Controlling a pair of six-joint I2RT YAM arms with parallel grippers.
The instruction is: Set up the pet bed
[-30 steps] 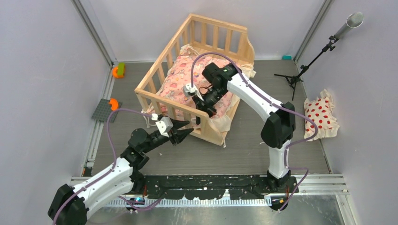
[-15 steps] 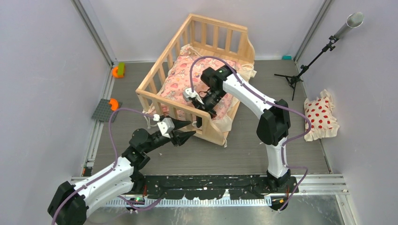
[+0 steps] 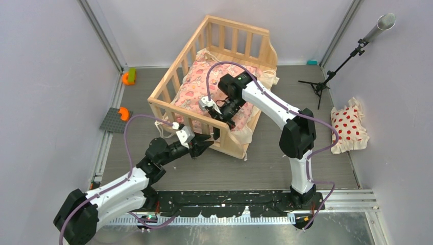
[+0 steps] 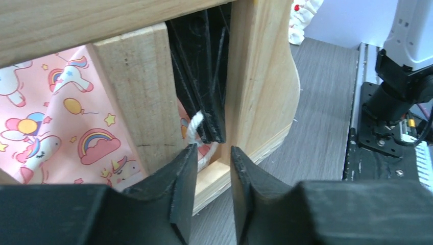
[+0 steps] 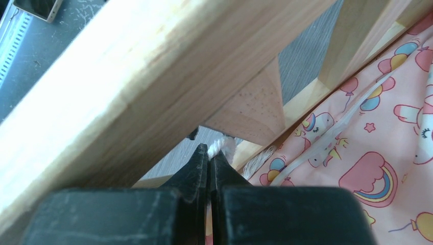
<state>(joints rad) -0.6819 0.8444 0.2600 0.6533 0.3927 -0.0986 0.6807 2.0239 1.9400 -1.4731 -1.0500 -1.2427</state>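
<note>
The pet bed (image 3: 176,108), a light wood crib with slatted rails, stands mid-table with a pink cartoon-print cushion (image 3: 196,84) inside. My right gripper (image 3: 217,132) reaches down inside the near rail. In the right wrist view it (image 5: 209,152) is shut on a cream tie (image 5: 220,145) under the rail (image 5: 153,76). My left gripper (image 3: 208,142) is outside that rail. In the left wrist view it (image 4: 213,148) is open by a narrow gap with nothing between the jaws. The tie's end (image 4: 195,125) hangs just beyond its tips, between the slat (image 4: 138,92) and the corner post.
A white pillow with red dots (image 3: 349,126) lies by the right wall. A microphone stand (image 3: 332,71) is at the back right. Orange toy pieces (image 3: 127,77) and a grey plate (image 3: 113,120) lie along the left wall. Walls close in on both sides.
My left gripper has moved closer to the near rail and its jaws have narrowed. The right arm shifted slightly left, then stayed put, still shut on the tie.
</note>
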